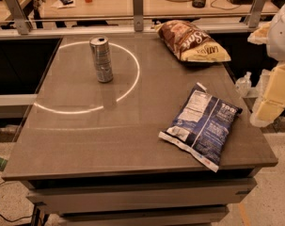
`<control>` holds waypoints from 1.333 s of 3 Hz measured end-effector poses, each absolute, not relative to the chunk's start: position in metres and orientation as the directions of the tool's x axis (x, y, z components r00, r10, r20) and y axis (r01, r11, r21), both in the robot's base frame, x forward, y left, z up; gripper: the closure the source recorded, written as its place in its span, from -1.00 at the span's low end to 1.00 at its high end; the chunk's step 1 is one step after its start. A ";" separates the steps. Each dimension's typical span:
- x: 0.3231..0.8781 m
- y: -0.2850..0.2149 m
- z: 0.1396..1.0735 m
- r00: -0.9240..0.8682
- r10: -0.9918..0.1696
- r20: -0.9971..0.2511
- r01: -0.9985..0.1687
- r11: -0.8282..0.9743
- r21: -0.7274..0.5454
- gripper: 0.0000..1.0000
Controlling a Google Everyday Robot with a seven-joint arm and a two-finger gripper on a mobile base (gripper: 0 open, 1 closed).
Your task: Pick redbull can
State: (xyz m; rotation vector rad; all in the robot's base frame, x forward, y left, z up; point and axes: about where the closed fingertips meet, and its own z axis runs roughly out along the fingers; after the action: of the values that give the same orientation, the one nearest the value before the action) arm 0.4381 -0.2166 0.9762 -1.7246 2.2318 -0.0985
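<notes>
Standing upright rear-left: redbull can point(101, 59), bare table point(109, 135) around | gripper point(268, 105) at right edge | grip: empty

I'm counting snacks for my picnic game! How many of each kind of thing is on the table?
Drink cans: 1, the redbull can, standing upright.
Chip bags: 2, a brown bag and a blue bag.
Total: 3 on the table.
The robot's hand is beside the table's right edge, touching nothing.
</notes>
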 end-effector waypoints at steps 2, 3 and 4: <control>0.440 -0.208 0.982 -0.178 -0.938 -0.296 -0.941 0.250 -0.228 -1.00; 0.440 -0.184 1.007 -0.044 -0.897 -0.441 -0.948 0.176 -0.265 -1.00; 0.437 -0.149 1.029 0.032 -0.818 -0.575 -0.949 0.156 -0.275 -1.00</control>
State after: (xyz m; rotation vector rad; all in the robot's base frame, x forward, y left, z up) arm 0.4373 -0.1486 1.0289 -1.6840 1.8064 0.2658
